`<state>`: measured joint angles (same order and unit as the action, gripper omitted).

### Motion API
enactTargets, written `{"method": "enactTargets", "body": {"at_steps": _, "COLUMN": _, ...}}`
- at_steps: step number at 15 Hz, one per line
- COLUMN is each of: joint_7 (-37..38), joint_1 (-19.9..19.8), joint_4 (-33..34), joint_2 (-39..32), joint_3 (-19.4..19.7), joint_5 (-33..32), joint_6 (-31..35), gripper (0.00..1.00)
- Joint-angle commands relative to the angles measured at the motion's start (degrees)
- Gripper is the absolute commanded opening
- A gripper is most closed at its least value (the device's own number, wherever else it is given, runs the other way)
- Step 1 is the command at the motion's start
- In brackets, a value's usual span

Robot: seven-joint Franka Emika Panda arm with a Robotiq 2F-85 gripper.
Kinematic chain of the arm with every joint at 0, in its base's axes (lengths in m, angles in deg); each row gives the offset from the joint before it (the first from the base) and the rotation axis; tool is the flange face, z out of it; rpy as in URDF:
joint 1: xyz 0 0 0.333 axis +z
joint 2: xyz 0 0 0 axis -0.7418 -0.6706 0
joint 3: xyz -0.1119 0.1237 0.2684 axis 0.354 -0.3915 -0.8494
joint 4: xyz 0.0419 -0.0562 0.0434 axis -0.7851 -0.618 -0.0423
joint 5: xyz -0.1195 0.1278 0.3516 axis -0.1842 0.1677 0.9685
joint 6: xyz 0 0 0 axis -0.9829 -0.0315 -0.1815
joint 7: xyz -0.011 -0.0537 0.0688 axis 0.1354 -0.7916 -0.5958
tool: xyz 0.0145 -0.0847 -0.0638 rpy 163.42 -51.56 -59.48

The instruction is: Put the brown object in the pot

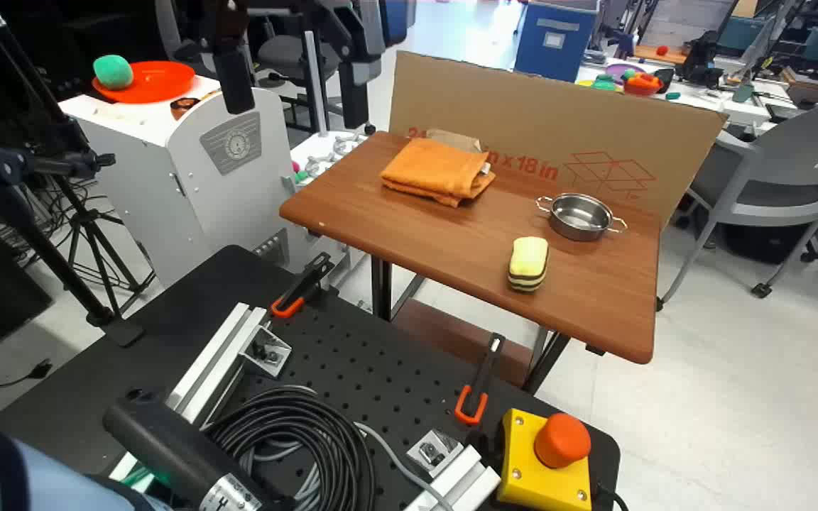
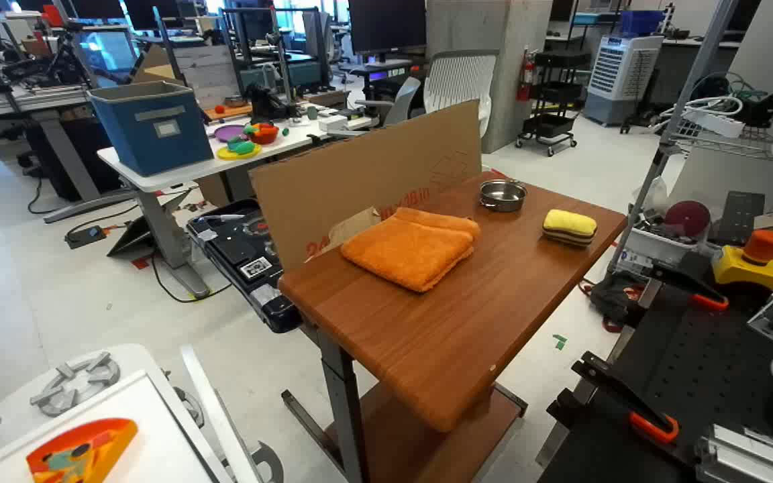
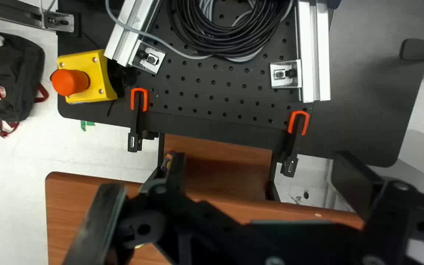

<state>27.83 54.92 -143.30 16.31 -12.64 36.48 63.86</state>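
The brown object [image 1: 528, 262] is a small rounded pale yellow lump with dark brown stripes along its lower side. It lies near the table's front edge and also shows in an exterior view [image 2: 569, 227]. The pot [image 1: 581, 216] is small, shallow, silver, with thin side handles. It stands upright behind the lump, apart from it, and also shows in an exterior view [image 2: 502, 195]. The pot's inside looks empty. My gripper [image 1: 297, 99] is open and empty, high up and well away from both. In the wrist view the open gripper [image 3: 265, 176] hides much of the table; the pot is out of view.
A folded orange cloth [image 1: 441, 170] lies on the brown table [image 1: 409, 227], left of the pot. A cardboard sheet [image 1: 558, 128] stands along the back edge. A black base plate [image 3: 212, 84] carries clamps, coiled cable and a yellow box with an orange button [image 3: 87, 77].
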Motion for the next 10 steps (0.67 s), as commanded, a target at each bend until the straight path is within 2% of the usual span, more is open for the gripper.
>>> {"method": "enactTargets", "body": {"at_steps": 1, "joint_7": 0.21, "joint_1": 0.3, "joint_4": -0.15, "joint_2": -0.12, "joint_3": 0.27, "joint_5": -0.2, "joint_6": -0.1, "gripper": 1.0}}
{"method": "enactTargets", "body": {"at_steps": 5, "joint_7": 0.21, "joint_1": 0.3, "joint_4": -0.26, "joint_2": -0.43, "joint_3": 0.28, "joint_5": -0.21, "joint_6": -0.1, "gripper": 1.0}}
{"method": "enactTargets", "body": {"at_steps": 7, "joint_7": -0.05, "joint_1": -0.31, "joint_4": 0.07, "joint_2": -2.79, "joint_3": 0.59, "joint_5": -0.62, "joint_6": 2.33, "gripper": 1.0}}
{"method": "enactTargets", "body": {"at_steps": 10, "joint_7": -0.81, "joint_1": -3.21, "joint_4": 1.02, "joint_2": -7.61, "joint_3": 2.24, "joint_5": -3.06, "joint_6": 10.37, "gripper": 1.0}}
